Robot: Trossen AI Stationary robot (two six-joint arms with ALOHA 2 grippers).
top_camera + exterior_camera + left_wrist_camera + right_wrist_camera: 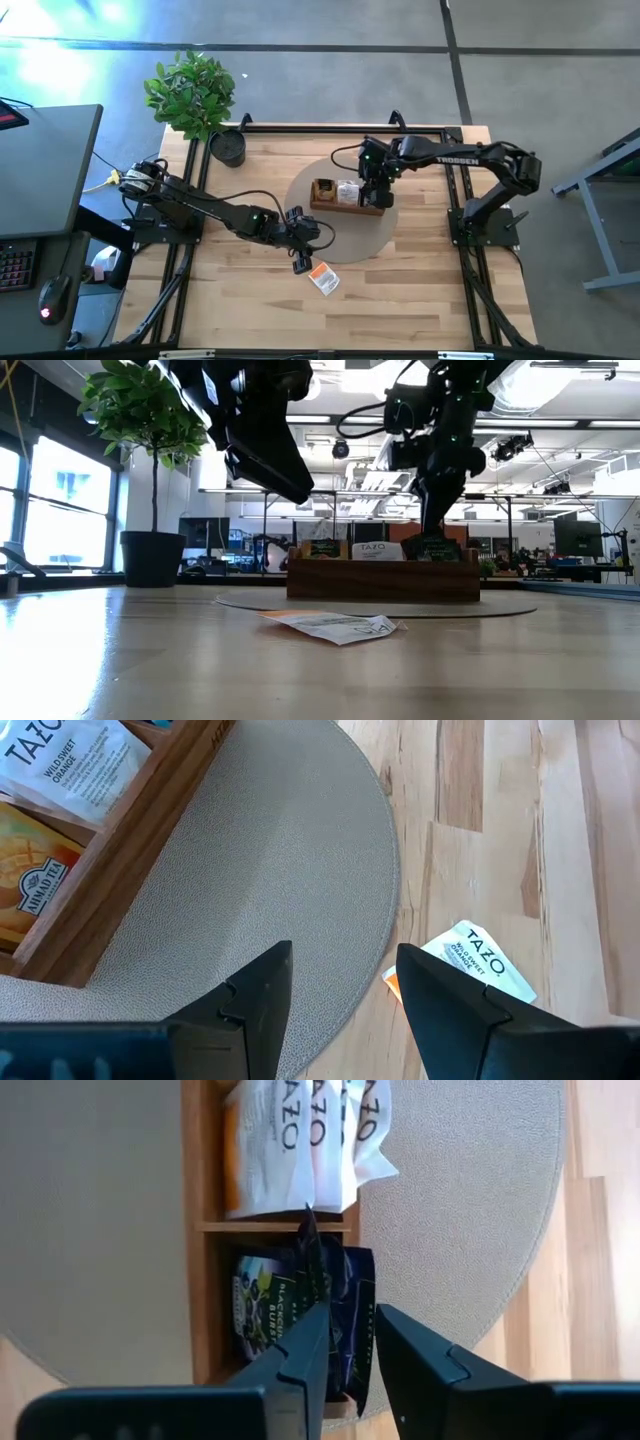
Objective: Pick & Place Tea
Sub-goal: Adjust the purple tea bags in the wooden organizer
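Lying flat on the counter just off the round mat (340, 215), one white-and-orange packet (323, 278) sits apart from the tray (347, 205); other tea (290, 1140) stands half hidden in it. The left claw (302, 253) hovers partly open and empty beside that packet. The right claw (345, 1342), narrowly parted, is closing on a black packet (300, 1305) in the tray's end compartment.

potted plant (195, 95) at table corner | round grey mat (340, 240) under wooden tray (347, 207)
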